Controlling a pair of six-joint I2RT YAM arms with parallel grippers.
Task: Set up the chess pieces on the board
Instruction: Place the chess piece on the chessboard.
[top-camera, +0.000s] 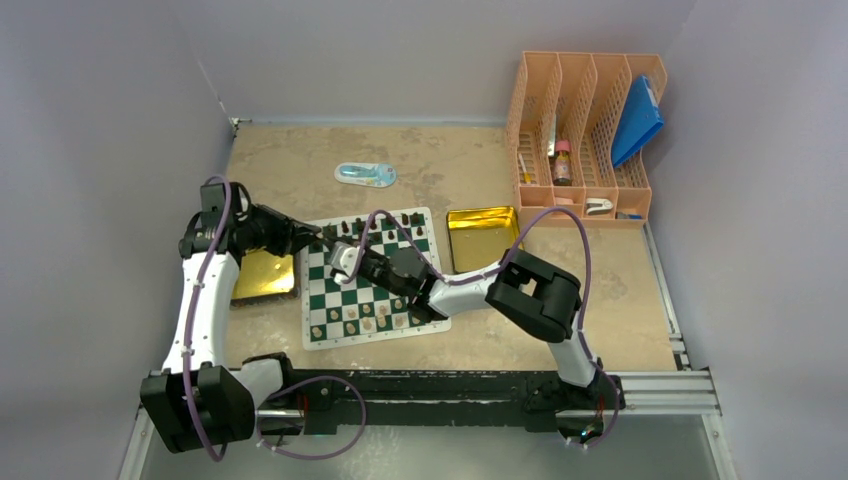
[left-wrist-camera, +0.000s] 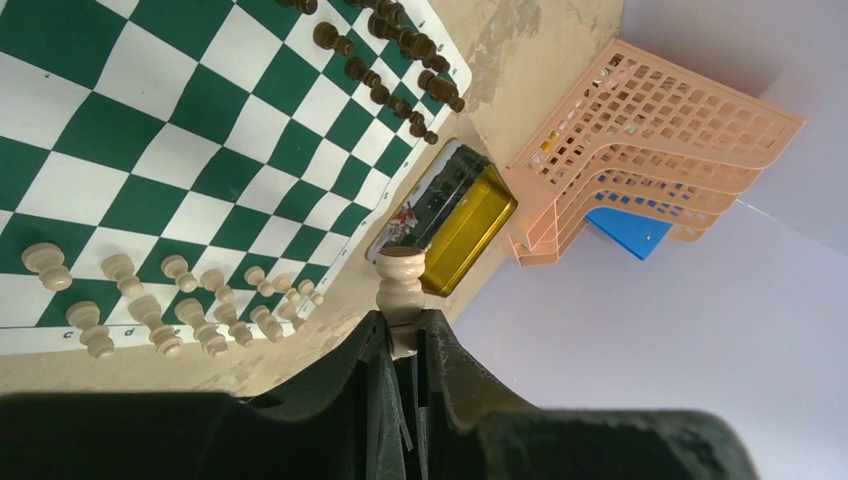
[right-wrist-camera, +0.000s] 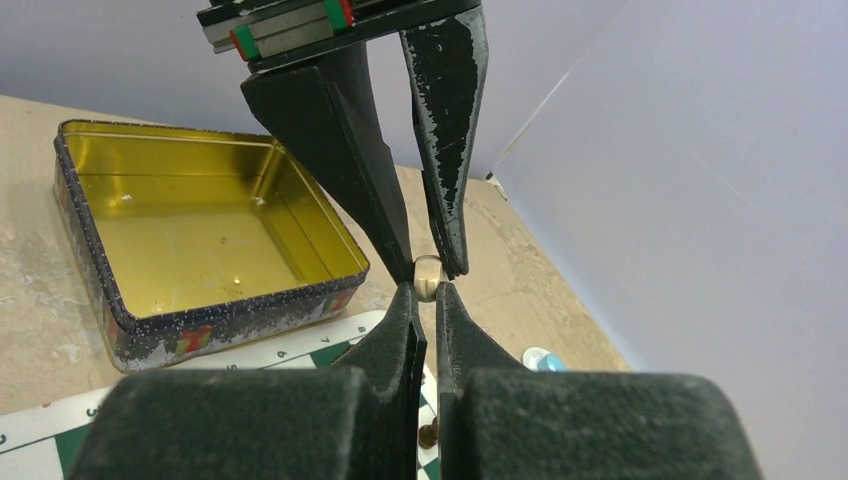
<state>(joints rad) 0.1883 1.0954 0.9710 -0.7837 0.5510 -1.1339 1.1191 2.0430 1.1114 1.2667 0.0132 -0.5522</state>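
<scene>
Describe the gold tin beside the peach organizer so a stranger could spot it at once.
Find the green-and-white board in the middle of the table. Just off its far right corner, toward the peach organizer, lies the gold tin, open side up. The other gold tin sits on the board's left side; only this one lies between board and organizer.

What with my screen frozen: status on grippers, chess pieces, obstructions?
Left gripper letting go of cream piece. Right gripper shut, tips at that piece. Other pieces standing in rows on board. Right arm stretched over board.
</scene>
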